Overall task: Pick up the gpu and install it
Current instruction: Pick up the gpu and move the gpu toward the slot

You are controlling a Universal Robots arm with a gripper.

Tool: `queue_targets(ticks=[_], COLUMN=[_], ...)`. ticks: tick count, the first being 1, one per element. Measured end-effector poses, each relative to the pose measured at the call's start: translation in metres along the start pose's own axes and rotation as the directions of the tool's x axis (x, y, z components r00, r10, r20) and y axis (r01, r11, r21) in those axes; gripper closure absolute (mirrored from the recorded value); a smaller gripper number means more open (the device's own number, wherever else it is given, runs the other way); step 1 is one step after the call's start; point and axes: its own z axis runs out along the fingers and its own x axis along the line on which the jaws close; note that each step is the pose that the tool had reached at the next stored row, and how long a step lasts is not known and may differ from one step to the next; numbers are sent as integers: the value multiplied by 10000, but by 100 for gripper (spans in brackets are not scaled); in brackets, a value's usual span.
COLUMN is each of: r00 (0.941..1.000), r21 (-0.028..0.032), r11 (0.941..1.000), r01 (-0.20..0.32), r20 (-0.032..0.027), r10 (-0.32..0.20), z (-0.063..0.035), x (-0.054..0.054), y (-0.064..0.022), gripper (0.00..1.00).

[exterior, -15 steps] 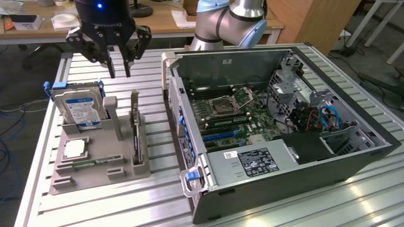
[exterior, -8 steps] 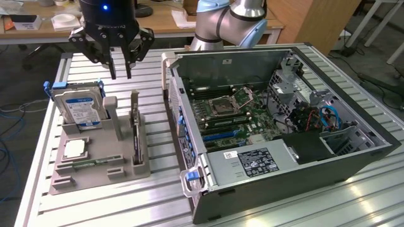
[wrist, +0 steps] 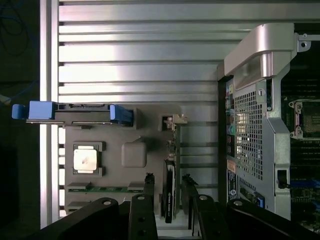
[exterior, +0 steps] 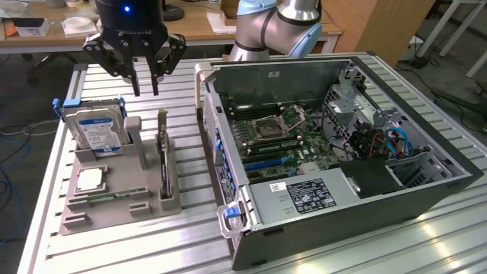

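The pincer hangs part-open and empty above the gray holder. The gpu stands edgewise in the holder's slot directly below, its long axis lined up between the jaws.

Hard drive stands upright in grey holder.

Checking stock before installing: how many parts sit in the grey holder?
4: hard drive upright at the exterior view's left; processor flat in front of it; memory strip flat, nearer still; gpu on edge, toward the case. None seems hidden.
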Motion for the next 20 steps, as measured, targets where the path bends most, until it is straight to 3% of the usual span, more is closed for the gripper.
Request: queue_targets(ticks=[5, 9, 20], r00=[10000, 10000, 10000], r21=[10, 53, 59], r11=[10000, 10000, 10000], r01=[-1, -1, -2], r20=[4, 3, 2], r10=[1, 1, 2], z=[1, 2, 2], x=[2, 1, 1], y=[-3, -7, -7], gripper=[65, 65, 65])
